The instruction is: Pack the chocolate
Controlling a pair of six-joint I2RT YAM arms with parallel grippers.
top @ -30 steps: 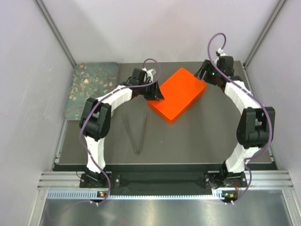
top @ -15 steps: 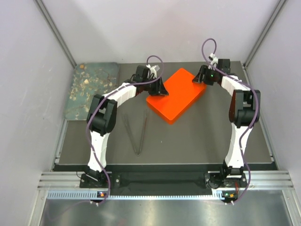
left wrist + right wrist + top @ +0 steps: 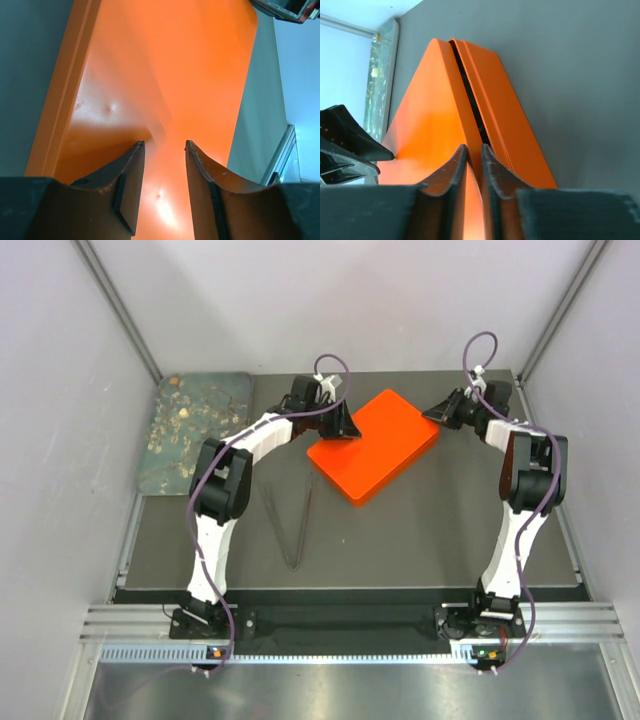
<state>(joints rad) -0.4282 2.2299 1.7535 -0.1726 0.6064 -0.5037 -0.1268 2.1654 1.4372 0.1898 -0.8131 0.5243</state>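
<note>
Holds the left gripper over one corner of the orange box, fingers parted to a middling width. Shows only the flat orange lid in the gap between them and clasps nothing; cannot tell whether the tips touch the surface or hang just above it. Faces the right gripper straight ahead across the lid, at the opposite corner.

Holds the right gripper almost closed, its fingers nipping the thin edge of the lid: one finger on top, the other at the mouth of the dark slit that runs between lid and base. Shows just a sliver of orange between the pads.

Has the chocolate in neither gripper: lies scattered as small tan and cream lumps on a grey-green tray behind the left gripper, past its wrist on the side away from the box, well apart from its fingers. Sits farther still from the right gripper, beyond the whole length of the box ahead of its fingertips, where the right wrist view catches a strip of the tray with a pale speck or two, too small to make out.

Has the thin metal tongs lying on the dark table, on the side of the left gripper nearest the arm bases, apart from box and tray, legs spread toward the gripper and joined at the end farther from it.
</note>
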